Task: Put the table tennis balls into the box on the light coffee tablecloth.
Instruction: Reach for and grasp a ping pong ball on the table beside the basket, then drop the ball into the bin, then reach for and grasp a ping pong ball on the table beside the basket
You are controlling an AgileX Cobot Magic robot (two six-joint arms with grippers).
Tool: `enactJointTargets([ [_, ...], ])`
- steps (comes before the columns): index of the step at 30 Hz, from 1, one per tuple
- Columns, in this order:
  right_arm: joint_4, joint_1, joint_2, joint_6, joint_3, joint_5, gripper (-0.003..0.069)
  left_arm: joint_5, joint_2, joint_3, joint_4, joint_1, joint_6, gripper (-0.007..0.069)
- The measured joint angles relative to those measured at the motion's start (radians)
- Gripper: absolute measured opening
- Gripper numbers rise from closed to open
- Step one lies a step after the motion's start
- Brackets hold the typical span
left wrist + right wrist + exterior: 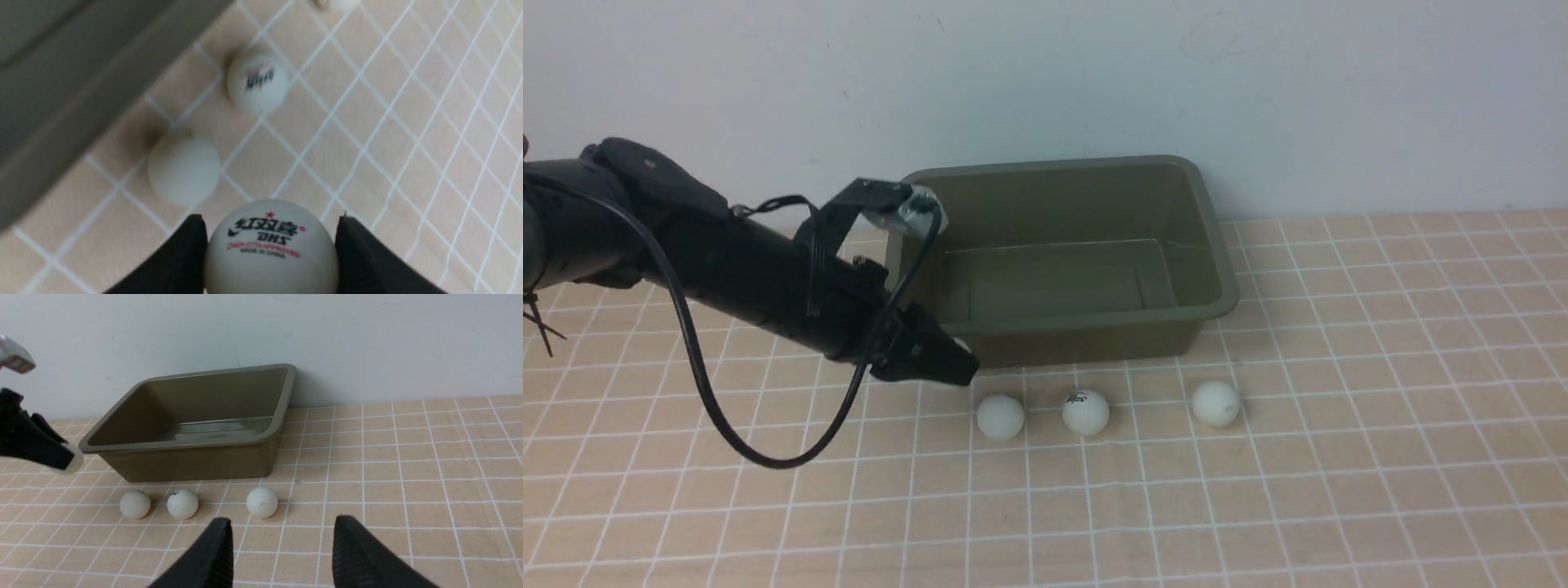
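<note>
My left gripper [960, 359] is shut on a white table tennis ball [271, 249] with a printed logo, held above the cloth at the front left corner of the olive-green box [1062, 260]. Three more balls lie in a row on the light coffee tablecloth [1339, 457] in front of the box: a plain one [1000, 417], one with a logo [1085, 412] and one to the right [1216, 403]. In the right wrist view the box [196, 420] is empty, and my right gripper [282, 539] is open and empty, short of the balls [262, 502].
A pale wall stands right behind the box. The left arm's black cable [768, 457] hangs in a loop down to the cloth. The gridded cloth stretches to the right and front of the balls.
</note>
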Motion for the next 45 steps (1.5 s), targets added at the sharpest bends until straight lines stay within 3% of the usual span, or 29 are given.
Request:
enactJointTargets([
  [6, 0.000, 0.000, 0.000, 0.000, 0.000, 0.001, 0.0313, -0.181, 0.079, -0.149, -0.054, 0.000, 0.033, 0.0319],
  [11, 0.000, 0.000, 0.000, 0.000, 0.000, 0.001, 0.0313, -0.128, 0.188, -0.286, 0.037, 0.000, 0.021, 0.0321],
  [16, 0.000, 0.000, 0.000, 0.000, 0.000, 0.001, 0.0313, -0.075, 0.222, -0.356, 0.065, -0.001, -0.103, 0.0405],
  [19, 0.000, 0.000, 0.000, 0.000, 0.000, 0.001, 0.0313, 0.063, 0.220, -0.452, 0.120, -0.001, -0.275, 0.0422],
  [22, 0.000, 0.000, 0.000, 0.000, 0.000, 0.001, 0.0313, 0.183, 0.215, -0.509, 0.183, -0.001, -0.395, 0.0386],
  [26, 0.000, 0.000, 0.000, 0.000, -0.001, 0.001, 0.0313, 0.248, 0.192, -0.582, 0.309, -0.007, -0.648, 0.0230],
  [31, 0.000, 0.000, 0.000, 0.000, -0.001, 0.001, 0.0313, 0.252, 0.141, -0.526, 0.536, -0.064, -0.824, 0.0052],
  [37, 0.000, 0.000, 0.000, 0.000, -0.001, 0.001, 0.0313, 0.252, -0.035, -0.245, 0.614, -0.186, -0.861, -0.0058],
  [43, -0.009, 0.000, 0.000, 0.000, -0.001, 0.001, 0.0313, 0.255, -0.240, 0.031, 0.595, -0.331, -0.826, -0.0065],
  [45, -0.015, 0.000, 0.000, 0.000, -0.001, 0.001, 0.0313, 0.154, -0.289, 0.103, 0.595, -0.390, -0.769, -0.0053],
])
